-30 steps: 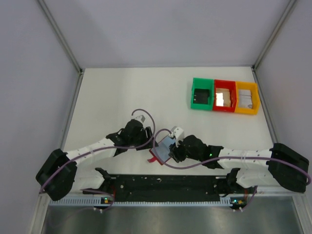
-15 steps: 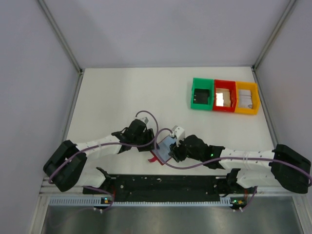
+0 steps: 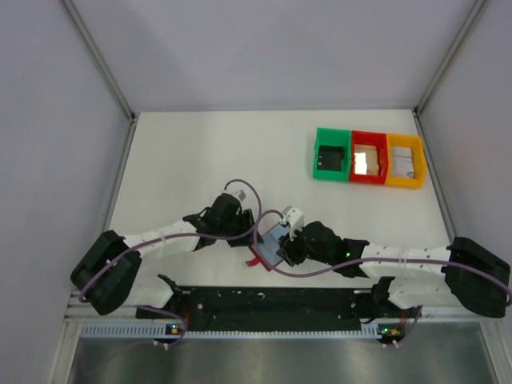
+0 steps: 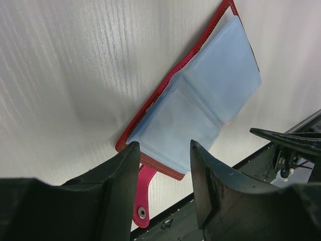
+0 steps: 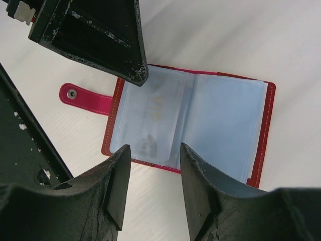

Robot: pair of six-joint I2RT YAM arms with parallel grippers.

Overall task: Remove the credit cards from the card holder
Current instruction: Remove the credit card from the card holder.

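Left wrist, right wrist: left claw [image 4: 164,150] and right claw [image 5: 153,150] hang parted, empty, over open card holder [image 4: 198,108]

Your left arm [image 3: 160,244] stretches low from its base at 8 o'clock of the overhead view, forearm nearly level, and its wrist points toward 4 o'clock. Your left gripper [image 3: 254,233] sits just below centre with its jaws parted, and its two dark fingers [image 4: 115,181] stand well apart in the wrist view. Your right arm [image 3: 400,258] mirrors it from its base at 4 o'clock, lying low with its wrist pointing toward 9 o'clock. Your right gripper [image 5: 154,148] also has its jaws spread and clamps nothing. The two grippers face each other, tips near but apart. One left finger shows at 11 o'clock in the right wrist view.
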